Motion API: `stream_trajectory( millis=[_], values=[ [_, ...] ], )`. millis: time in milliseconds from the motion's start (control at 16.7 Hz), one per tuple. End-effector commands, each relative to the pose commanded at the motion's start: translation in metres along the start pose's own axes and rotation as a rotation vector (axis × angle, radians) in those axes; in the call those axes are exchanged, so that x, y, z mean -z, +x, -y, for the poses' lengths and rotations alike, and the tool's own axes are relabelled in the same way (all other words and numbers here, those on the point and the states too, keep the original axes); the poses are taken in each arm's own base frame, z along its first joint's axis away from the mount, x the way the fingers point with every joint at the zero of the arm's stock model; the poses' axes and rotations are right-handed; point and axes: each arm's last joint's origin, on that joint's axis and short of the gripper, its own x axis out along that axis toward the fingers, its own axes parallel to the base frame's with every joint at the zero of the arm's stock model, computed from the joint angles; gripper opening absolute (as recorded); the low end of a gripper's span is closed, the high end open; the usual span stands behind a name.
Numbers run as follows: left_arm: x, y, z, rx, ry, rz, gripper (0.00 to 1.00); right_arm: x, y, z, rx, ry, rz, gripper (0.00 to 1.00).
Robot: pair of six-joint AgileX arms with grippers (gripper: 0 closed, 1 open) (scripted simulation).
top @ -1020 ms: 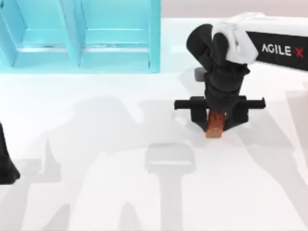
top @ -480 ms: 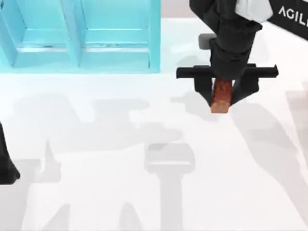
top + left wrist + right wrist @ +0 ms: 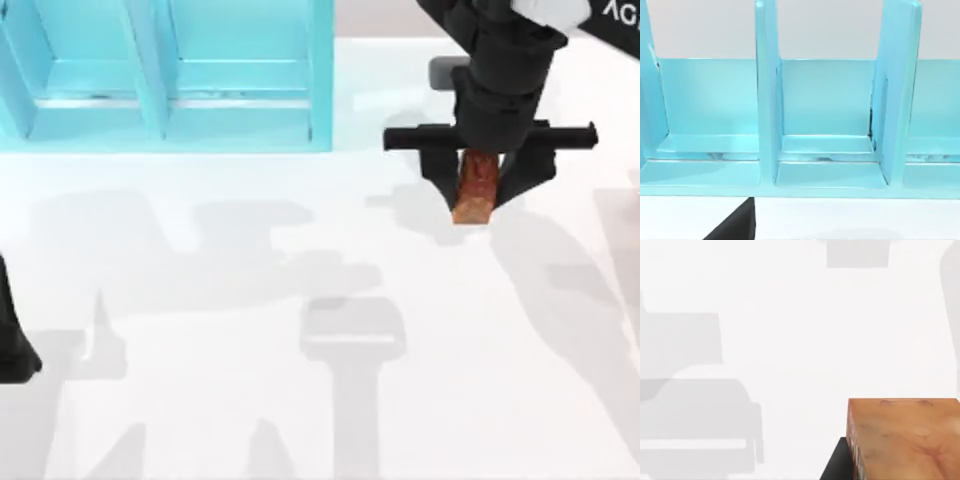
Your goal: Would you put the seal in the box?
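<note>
Seal [image 3: 475, 190] is hanging pinched in the right tool [image 3: 477, 188], above the counter [image 3: 300, 400] at its right, well apart from the turquoise box [image 3: 240, 110]. Risks: it is projecting below the fingers and could be twisting loose; a low carry could be clipping the box wall. Left tool [image 3: 15, 350] is sitting parked at left; cannot tell its fingers.

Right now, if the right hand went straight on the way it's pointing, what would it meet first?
The right hand, shut on the seal, points down, so probably the bare white table beneath it; the height is unclear.
</note>
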Motion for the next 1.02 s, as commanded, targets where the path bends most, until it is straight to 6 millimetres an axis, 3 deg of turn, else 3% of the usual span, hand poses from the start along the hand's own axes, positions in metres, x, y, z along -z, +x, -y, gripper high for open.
stream_trajectory(
  millis=[180, 360, 480, 660, 840, 1020],
  values=[
    [0.0, 0.0, 0.0, 0.0, 0.0, 0.0, 1.0, -0.013, -0.006, 0.053, 0.001, 0.008, -0.009, 0.0],
    [0.0, 0.0, 0.0, 0.0, 0.0, 0.0, 1.0, -0.018, -0.014, 0.136, 0.0, 0.017, -0.015, 0.0],
    [0.0, 0.0, 0.0, 0.0, 0.0, 0.0, 1.0, -0.011, -0.02, 0.198, -0.002, 0.013, -0.019, 0.0],
    [0.0, 0.0, 0.0, 0.0, 0.0, 0.0, 1.0, 0.017, -0.031, 0.278, -0.005, -0.002, -0.011, 0.0],
    [0.0, 0.0, 0.0, 0.0, 0.0, 0.0, 1.0, 0.049, -0.039, 0.327, -0.004, -0.005, 0.006, 0.0],
    [0.0, 0.0, 0.0, 0.0, 0.0, 0.0, 1.0, 0.064, -0.042, 0.344, -0.003, -0.004, 0.009, 0.0]
  ],
)
